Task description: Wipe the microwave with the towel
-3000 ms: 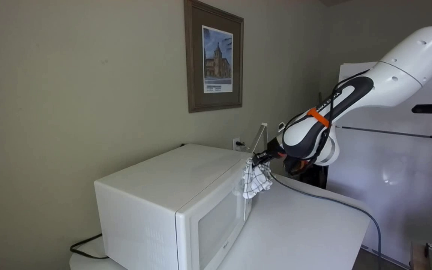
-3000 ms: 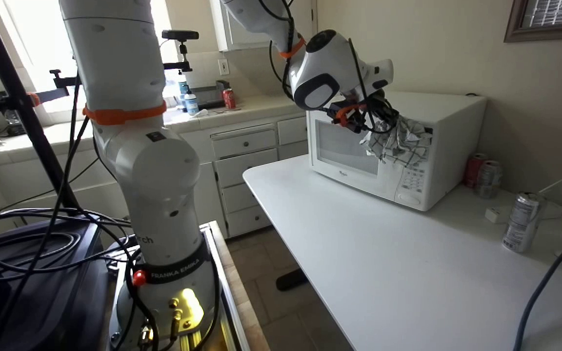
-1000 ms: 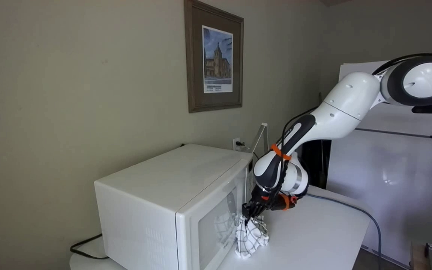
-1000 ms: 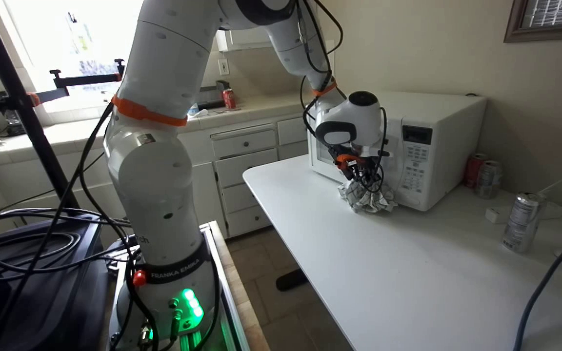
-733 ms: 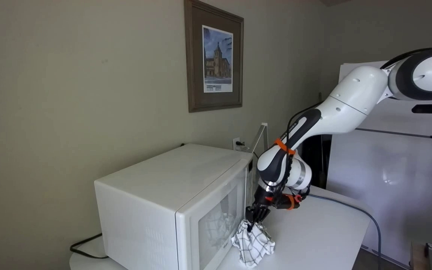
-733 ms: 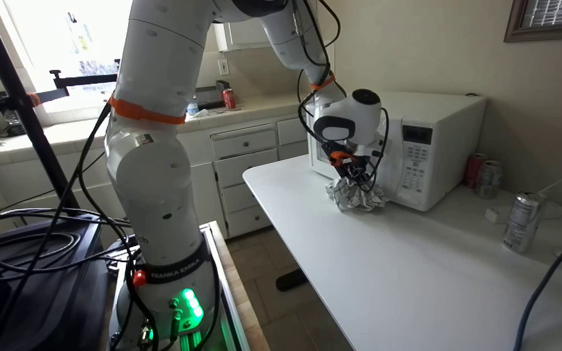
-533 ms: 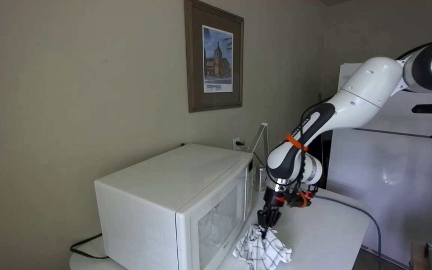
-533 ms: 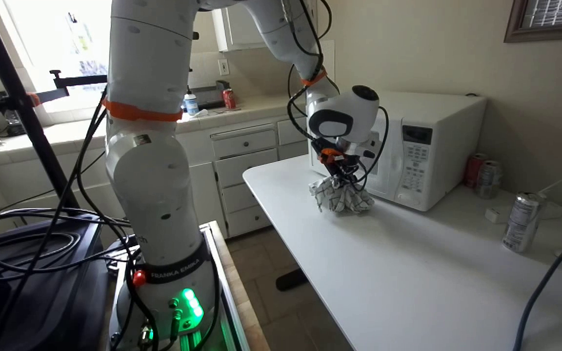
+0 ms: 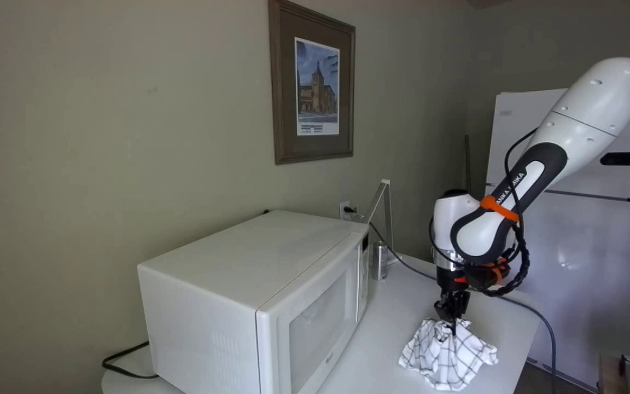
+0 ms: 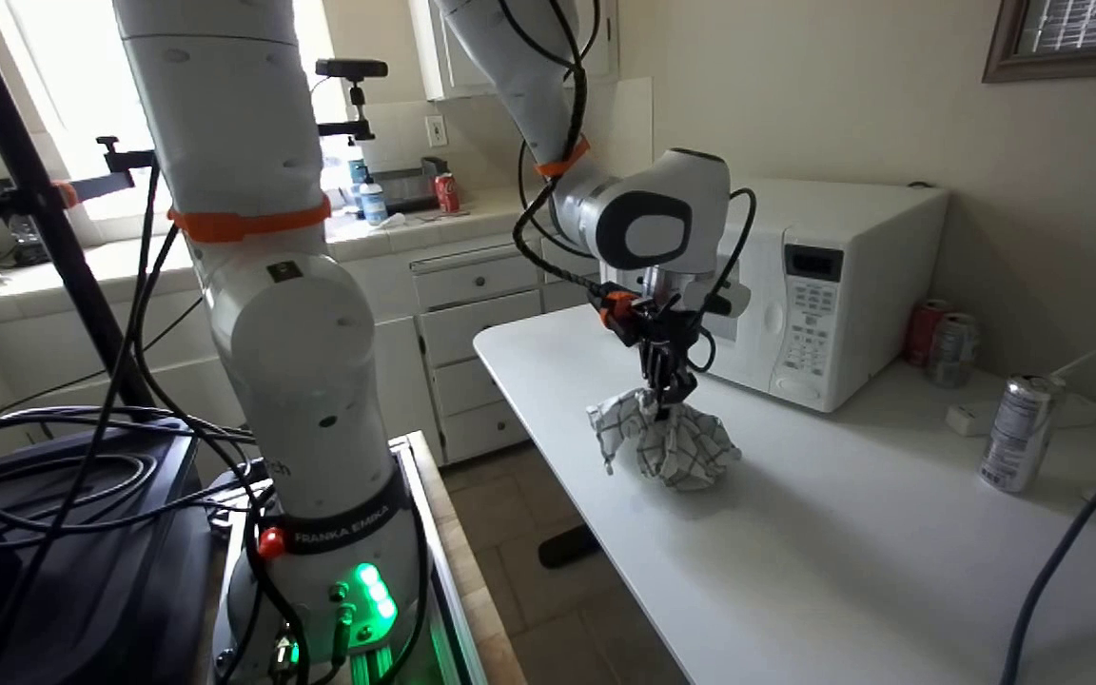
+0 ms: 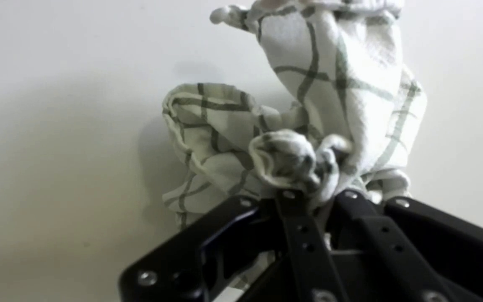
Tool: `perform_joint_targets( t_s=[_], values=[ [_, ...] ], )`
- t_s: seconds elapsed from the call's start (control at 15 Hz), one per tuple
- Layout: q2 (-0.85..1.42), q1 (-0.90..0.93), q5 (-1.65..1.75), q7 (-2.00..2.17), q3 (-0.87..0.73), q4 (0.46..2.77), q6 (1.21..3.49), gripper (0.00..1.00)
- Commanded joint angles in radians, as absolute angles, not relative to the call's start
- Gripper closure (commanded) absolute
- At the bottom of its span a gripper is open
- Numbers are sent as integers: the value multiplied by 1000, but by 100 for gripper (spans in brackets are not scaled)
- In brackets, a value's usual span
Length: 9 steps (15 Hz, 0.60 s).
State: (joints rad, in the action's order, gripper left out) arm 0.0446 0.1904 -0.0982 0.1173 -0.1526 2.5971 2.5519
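1. Towel (image 9: 446, 358): white cloth with a grid of dark lines, crumpled in loose, soft folds over the smooth white table (image 10: 795, 561) (whether its lowest edge touches, I cannot tell).
2. Gripper (image 11: 319, 201): hard, black and angular, pointing to six o'clock in both exterior views. Its jaws are clenched on the towel, a rolled pinch of cloth caught between the fingertips (image 11: 294, 218).
3. Seen from the wrist, folds billow from that pinch towards twelve o'clock, a rounded lobe swells at ten, and a knobby corner curls at eleven.
4. Microwave (image 9: 238, 251): a white box, flat-topped, with a pale rectangular window (image 9: 318, 328), standing on the table apart from the towel, between nine and ten o'clock from it in an exterior view.
5. Control panel (image 10: 807, 328): small buttons below a dark oblong display (image 10: 813, 264), on the microwave's front, between one and two o'clock from the towel in an exterior view.
6. Silver can (image 10: 1014, 438): a slim metal cylinder upright on the table, at three o'clock from the towel in an exterior view.
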Motion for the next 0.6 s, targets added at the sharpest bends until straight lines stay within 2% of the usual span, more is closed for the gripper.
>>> perform_joint_targets(
  t_s=[0.0,0.07,0.13,0.53],
  values=[
    [-11,98,135,312,-127,2626,2536,97],
    [-14,77,188,349,-123,2624,2559,61],
    [-19,61,216,374,-118,2622,2573,60],
    [-164,12,114,285,-75,2653,2553,16]
  ],
)
